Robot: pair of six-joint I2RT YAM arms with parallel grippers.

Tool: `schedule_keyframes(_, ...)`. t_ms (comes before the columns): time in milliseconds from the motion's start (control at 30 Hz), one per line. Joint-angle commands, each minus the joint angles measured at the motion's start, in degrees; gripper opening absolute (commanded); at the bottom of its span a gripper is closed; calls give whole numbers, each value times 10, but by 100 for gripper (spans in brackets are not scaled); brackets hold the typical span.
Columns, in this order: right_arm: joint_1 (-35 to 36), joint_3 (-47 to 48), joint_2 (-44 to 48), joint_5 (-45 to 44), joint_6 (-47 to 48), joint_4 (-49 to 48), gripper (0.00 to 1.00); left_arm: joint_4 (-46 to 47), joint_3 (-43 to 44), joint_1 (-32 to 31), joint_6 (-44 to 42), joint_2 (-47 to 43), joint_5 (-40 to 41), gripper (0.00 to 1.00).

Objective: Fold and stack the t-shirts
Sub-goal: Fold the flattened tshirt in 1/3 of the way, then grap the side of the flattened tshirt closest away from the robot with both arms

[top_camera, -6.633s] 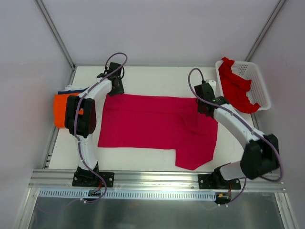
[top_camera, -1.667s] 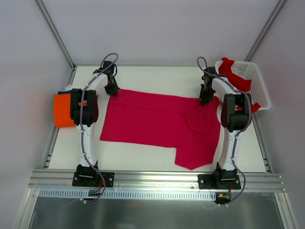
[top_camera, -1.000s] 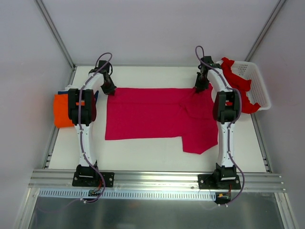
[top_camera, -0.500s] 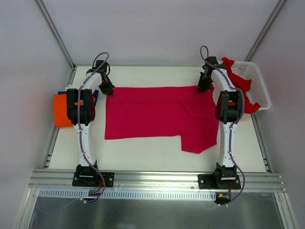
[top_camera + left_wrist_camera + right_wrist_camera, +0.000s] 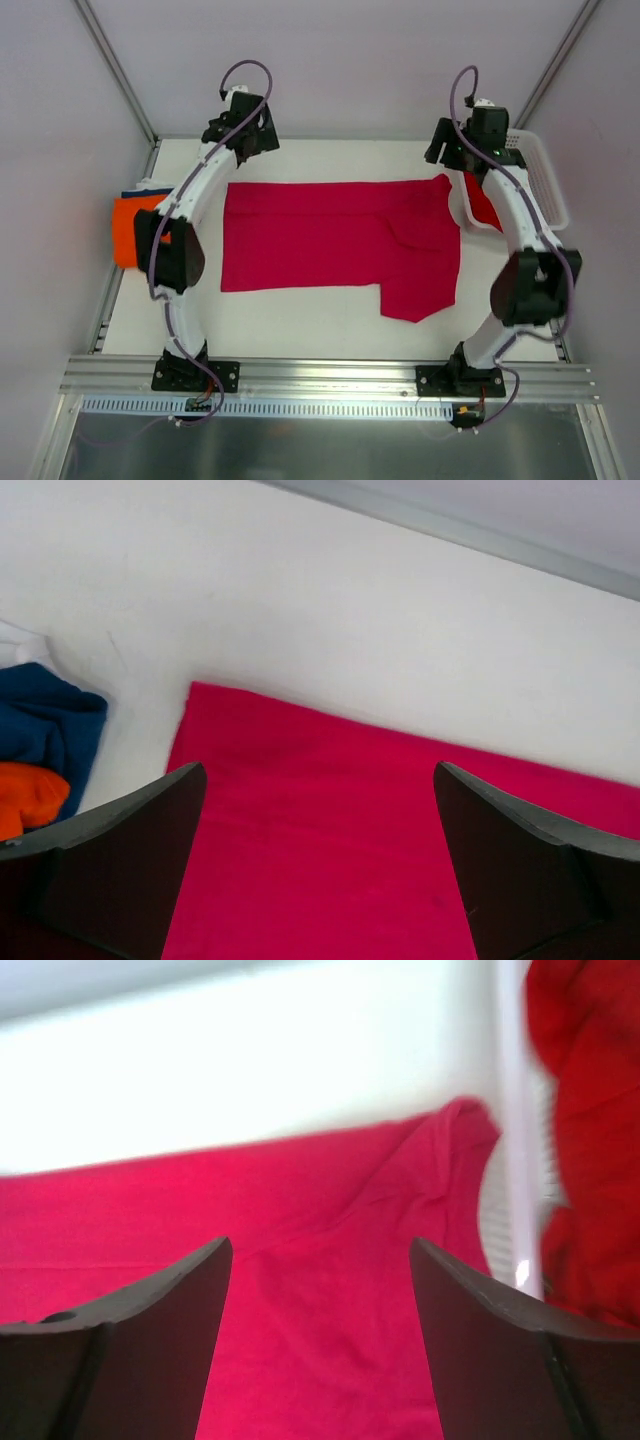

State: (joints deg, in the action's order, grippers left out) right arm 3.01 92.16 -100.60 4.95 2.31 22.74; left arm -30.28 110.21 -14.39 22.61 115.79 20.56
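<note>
The crimson-pink t-shirt lies spread flat across the table, with one sleeve hanging toward the front right. My left gripper hovers open above its far left corner, holding nothing. In the left wrist view the shirt fills the space below the left gripper. My right gripper is open above the far right corner, and the shirt shows below the right gripper. A brighter red t-shirt sits bunched in the basket. The folded orange t-shirt and navy t-shirt lie at the left edge.
The white lattice basket stands at the back right, partly behind my right arm. Its rim runs beside the shirt's right corner. Metal frame rails border the table.
Both grippers have opened, let go of the shirt's far corners and risen toward the back. The shirt now rests flat, its far edge straight.
</note>
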Motion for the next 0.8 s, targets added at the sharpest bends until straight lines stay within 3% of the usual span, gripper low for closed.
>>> schedule_keyframes(0,7,-56,161,-4,26,-6,77,6,-102,-41,-1,-150,77,99)
schedule_keyframes(133,10,-198,288,-23,11,55,78,10,-324,-60,59,-263,71,99)
schedule_keyframes(300,17,-394,450,-46,-33,85,76,10,-522,-87,138,-393,48,99)
schedule_keyframes(400,23,-469,520,-56,-50,102,75,8,-598,-103,166,-455,37,99)
schedule_keyframes(533,34,-522,576,-83,-64,138,75,3,-655,-107,175,-471,24,99)
schedule_keyframes(767,86,-550,615,-127,-113,172,72,0,-721,-118,208,-478,27,99)
